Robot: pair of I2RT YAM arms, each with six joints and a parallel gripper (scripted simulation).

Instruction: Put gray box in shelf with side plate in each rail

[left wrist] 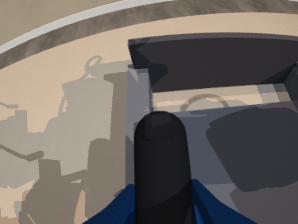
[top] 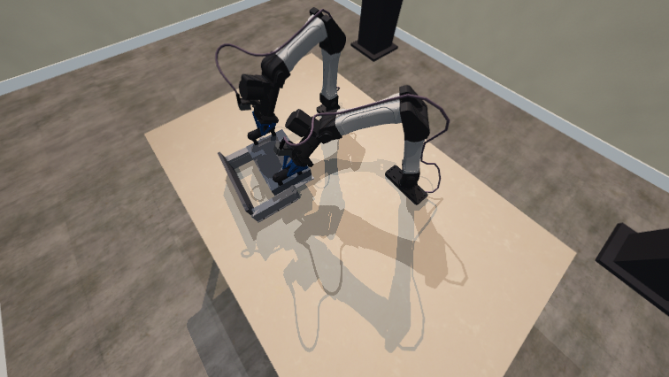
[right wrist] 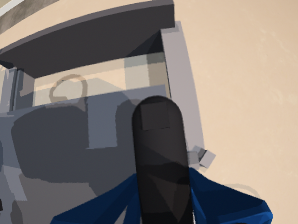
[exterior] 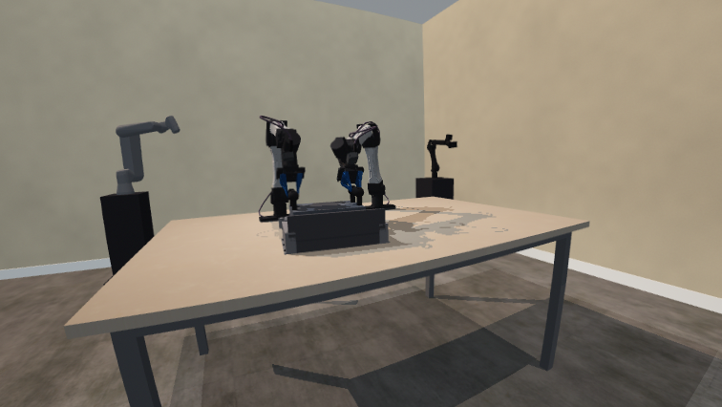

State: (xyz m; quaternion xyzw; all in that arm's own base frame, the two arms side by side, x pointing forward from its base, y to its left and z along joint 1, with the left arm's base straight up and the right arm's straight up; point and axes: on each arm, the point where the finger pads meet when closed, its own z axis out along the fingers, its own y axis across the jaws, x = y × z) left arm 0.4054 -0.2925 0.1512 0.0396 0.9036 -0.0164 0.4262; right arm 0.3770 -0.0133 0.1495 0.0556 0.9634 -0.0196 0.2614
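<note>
The gray box (top: pixel 267 161) (exterior: pixel 323 204) (left wrist: pixel 200 124) (right wrist: pixel 102 122) looks upright and roughly level, partway into the open end of the gray shelf (top: pixel 237 185) (exterior: pixel 335 229) (left wrist: pixel 215 62) (right wrist: pixel 100 40), between its side rails. A gap separates it from the shelf's dark, upright back; whether both side plates sit in the rails is unclear. The shelf stands on the table.

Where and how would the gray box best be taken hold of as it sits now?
Probably at both ends, one hand per side, coming straight down. The gray box lies between the rails, which crowd its outer faces, while its broad flat top faces up and suggests gripping near its side edges.
</note>
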